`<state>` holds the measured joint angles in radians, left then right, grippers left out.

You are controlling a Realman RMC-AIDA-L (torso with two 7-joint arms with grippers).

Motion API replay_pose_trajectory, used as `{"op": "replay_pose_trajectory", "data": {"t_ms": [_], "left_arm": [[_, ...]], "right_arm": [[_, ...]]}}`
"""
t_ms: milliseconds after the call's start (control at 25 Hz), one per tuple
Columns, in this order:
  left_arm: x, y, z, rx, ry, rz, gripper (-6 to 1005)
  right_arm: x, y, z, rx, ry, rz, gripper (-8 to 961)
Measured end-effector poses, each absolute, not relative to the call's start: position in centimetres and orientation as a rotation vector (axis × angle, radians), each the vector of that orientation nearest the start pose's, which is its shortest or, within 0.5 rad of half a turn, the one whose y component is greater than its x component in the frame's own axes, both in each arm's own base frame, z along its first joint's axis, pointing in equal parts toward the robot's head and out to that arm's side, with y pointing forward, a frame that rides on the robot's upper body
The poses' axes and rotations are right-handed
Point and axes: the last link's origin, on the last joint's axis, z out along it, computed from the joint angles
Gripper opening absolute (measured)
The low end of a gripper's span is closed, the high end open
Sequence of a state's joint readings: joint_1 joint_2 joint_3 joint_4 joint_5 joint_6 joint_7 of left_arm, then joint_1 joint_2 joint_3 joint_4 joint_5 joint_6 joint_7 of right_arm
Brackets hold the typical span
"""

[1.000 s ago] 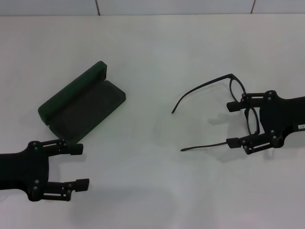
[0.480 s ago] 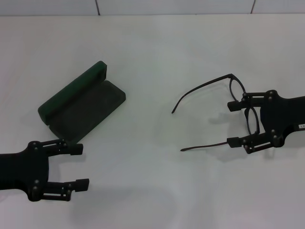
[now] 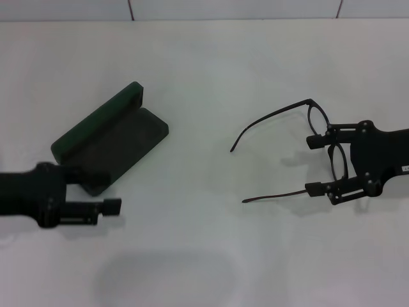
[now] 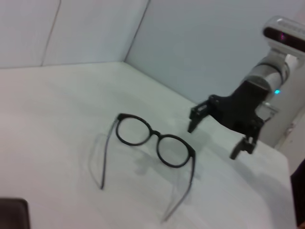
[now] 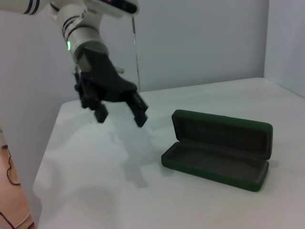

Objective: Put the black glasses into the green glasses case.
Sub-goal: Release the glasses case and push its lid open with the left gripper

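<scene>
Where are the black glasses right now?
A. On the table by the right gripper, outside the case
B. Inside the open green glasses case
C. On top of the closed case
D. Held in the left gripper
A: the black glasses lie on the table near the open right gripper, far from the open, empty green glasses case.

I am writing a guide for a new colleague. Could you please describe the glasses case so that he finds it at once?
On the white table, look to the robot's left side, just beyond the left gripper. There lies the green glasses case, open, with its lid standing up along the far edge. It is the only green thing; the black glasses on the right side are thin wire-like frames.
</scene>
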<state>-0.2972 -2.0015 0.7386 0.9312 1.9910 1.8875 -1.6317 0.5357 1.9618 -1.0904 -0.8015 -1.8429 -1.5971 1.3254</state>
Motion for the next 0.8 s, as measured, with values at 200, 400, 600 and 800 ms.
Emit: {"op": "replay_pose_trajectory", "data": {"t_ms": [200,400,600,800], "left_arm": [[-27.4,28.2,8.6,-2.794,-0.816,-0.491,751],[-24.9,32.1,10.0,-2.726,-0.797,-0.246,750],[-22.6,35.5,9.9,-2.676,-0.788,-0.006,749],[-21.4,37.8,8.7,-2.614,-0.817,0.269,748]], "right_arm": [[23.1,33.5,1.6,-2.995,0.135,0.481,859],[23.2,33.4,1.4,-2.999,0.141,0.482,857],[23.1,33.2,1.1,-3.008,0.143,0.482,857],[22.8,33.3,0.7,-3.018,0.131,0.468,858]]}}
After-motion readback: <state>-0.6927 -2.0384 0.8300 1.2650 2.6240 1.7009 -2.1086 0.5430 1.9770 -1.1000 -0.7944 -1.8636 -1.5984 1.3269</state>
